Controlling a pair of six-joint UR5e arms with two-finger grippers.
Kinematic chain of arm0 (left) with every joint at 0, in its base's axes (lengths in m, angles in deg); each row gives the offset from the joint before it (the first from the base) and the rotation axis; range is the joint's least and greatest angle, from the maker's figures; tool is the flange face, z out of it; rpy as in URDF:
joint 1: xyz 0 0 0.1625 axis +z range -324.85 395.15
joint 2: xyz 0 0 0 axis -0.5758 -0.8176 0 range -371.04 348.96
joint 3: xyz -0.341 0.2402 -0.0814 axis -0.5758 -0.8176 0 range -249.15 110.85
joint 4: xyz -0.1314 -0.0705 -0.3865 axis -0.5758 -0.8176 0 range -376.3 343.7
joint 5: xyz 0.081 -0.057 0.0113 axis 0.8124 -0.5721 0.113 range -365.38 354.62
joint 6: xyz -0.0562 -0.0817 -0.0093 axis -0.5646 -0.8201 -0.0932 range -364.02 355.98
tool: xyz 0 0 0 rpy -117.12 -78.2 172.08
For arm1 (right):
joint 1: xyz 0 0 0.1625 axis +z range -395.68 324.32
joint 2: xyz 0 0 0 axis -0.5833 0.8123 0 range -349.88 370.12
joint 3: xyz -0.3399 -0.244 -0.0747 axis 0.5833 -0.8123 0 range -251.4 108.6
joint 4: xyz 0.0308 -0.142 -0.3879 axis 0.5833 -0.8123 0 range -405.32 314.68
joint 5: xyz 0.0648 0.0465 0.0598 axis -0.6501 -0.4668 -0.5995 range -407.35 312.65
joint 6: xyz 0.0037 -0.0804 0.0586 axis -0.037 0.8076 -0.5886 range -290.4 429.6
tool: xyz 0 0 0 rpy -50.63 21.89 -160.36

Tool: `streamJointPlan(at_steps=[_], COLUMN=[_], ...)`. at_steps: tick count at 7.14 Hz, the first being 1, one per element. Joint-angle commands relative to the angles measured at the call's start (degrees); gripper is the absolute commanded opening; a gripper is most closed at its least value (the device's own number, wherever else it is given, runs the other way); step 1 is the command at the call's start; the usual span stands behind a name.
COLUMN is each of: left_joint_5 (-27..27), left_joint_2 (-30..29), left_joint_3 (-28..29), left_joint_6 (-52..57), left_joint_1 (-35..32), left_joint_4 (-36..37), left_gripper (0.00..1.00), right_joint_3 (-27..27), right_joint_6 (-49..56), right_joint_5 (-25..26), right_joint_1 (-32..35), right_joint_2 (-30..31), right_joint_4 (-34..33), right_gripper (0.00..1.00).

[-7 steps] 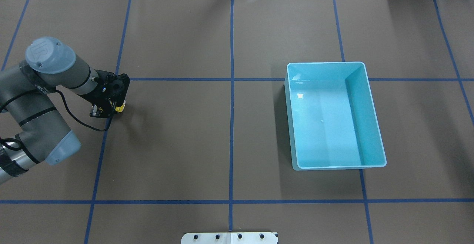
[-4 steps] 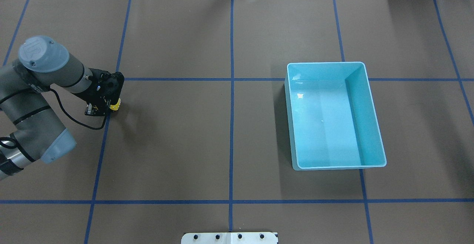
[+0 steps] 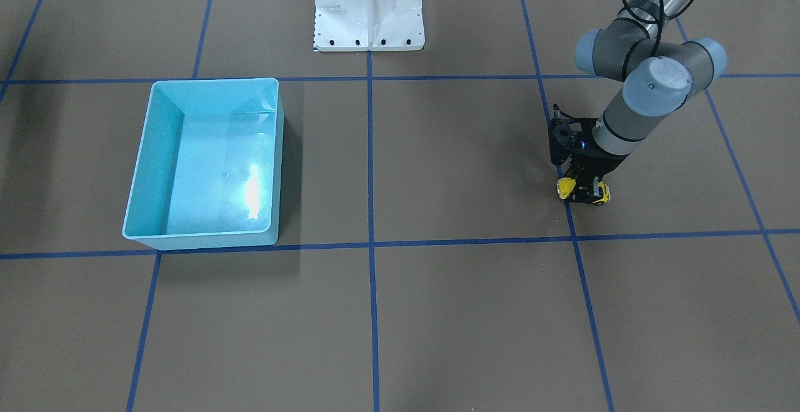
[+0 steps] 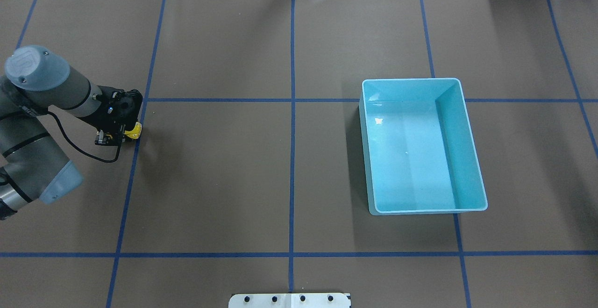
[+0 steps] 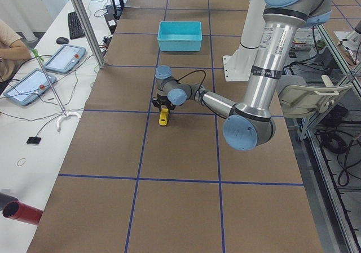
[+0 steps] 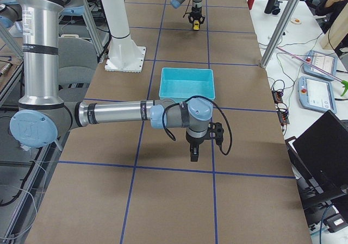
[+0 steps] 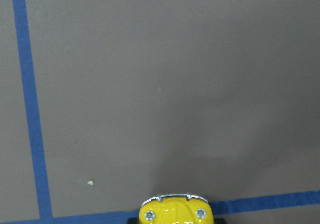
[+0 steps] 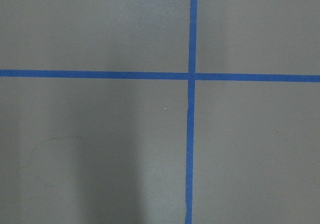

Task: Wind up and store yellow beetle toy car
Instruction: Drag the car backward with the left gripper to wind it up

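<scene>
The yellow beetle toy car [image 4: 134, 131] is a tiny yellow car at the table's left side, over a blue tape line. My left gripper [image 4: 122, 134] is shut on it and holds it low at the table surface; I cannot tell if its wheels touch. The front-facing view shows the car [image 3: 565, 188] sticking out on both sides of the gripper [image 3: 581, 190]. The left wrist view shows its nose [image 7: 174, 210] at the bottom edge. My right gripper [image 6: 194, 156] shows only in the exterior right view, well above the table, in front of the bin in that view; I cannot tell if it is open or shut.
The light blue bin [image 4: 411, 80] stands open and empty on the table's right half, far from the car; it also shows in the front-facing view [image 3: 215, 80]. Blue tape lines divide the brown table. The white robot base [image 3: 369, 5] is at the near edge.
My left gripper has moved left and slightly toward the far edge with the car in it, crossing the blue tape line. The bin has not moved.
</scene>
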Motion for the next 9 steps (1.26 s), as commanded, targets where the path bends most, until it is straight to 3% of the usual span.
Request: streamJointPlan(at_steps=[1,9], left_joint_5=[-0.6,-3.3], left_joint_2=[1.6,4.5], left_joint_3=[0.6,0.5], left_joint_6=[0.0,0.0], left_joint_1=[-0.6,-1.3], left_joint_4=[-2.7,-6.6], left_gripper=[0.00,0.00], right_joint_3=[0.0,0.2], right_joint_6=[0.0,0.0], right_joint_5=[0.0,0.0], right_joint_1=[-0.1,0.0], right_joint_2=[0.0,0.0], right_joint_4=[0.0,0.0], right_gripper=[1.00,1.00])
